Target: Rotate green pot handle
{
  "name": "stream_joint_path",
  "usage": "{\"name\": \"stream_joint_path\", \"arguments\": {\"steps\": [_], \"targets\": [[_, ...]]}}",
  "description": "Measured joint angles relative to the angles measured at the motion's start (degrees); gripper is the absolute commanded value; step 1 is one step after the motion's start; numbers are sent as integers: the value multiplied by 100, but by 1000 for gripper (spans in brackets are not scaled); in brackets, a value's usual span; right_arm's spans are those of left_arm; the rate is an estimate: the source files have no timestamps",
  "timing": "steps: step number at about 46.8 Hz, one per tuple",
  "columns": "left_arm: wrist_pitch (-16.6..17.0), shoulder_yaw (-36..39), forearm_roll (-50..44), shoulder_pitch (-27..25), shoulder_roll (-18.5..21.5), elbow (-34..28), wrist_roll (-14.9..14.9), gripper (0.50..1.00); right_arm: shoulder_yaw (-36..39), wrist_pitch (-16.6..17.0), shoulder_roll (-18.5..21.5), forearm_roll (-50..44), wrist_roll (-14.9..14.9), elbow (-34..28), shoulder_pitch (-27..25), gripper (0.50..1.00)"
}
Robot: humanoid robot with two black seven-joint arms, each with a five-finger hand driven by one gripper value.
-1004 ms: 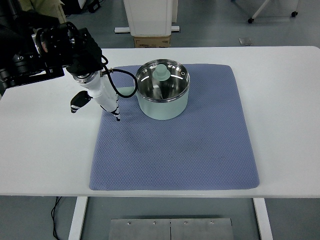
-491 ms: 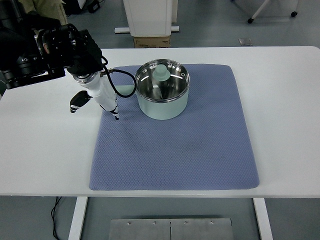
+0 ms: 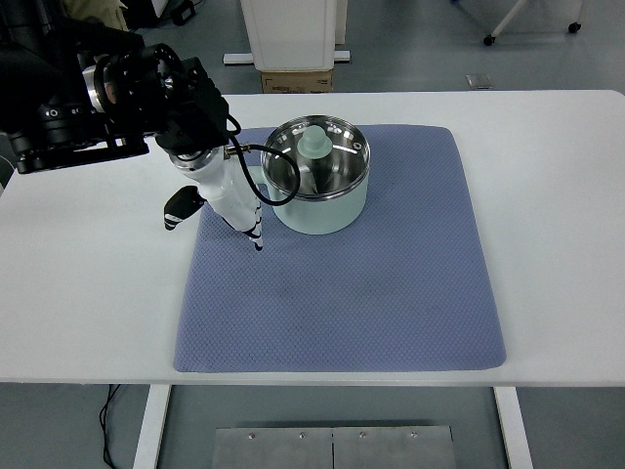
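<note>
Green pot [image 3: 318,178] sits at 12 o'clock on the mat [image 3: 391,283], its handle partly hidden behind the left hand [image 3: 227,200] at its 9 o'clock; hand's still open, so prob. rotation not yet begun, all left.

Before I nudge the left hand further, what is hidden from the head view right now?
- Pale green pot handle: partly covered by the left hand, but seen to point left.
- Pot floor: blurred by steel reflections.
- Blue-grey mat far-left corner: behind the arm.
- Right arm: outside the picture.
</note>
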Motion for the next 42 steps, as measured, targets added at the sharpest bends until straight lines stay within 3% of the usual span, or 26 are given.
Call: {"name": "stream_joint_path", "arguments": {"steps": [12, 24, 37, 42], "targets": [[-200, -479, 57, 168, -167, -282, 2, 1000, -1, 0, 0, 0, 1, 0, 1, 1000], [-803, -1702, -521, 783, -235, -298, 1, 1000, -1, 0, 0, 0, 1, 1, 1, 1000], [-792, -2316, -2275, 1138, -292, -15, 1, 1000, -1, 0, 0, 0, 1, 1, -1, 1000], [-785, -2457, -2408, 1144, -281, 318, 2, 1000, 0, 0, 0, 0, 0, 2, -3, 1000]]}}
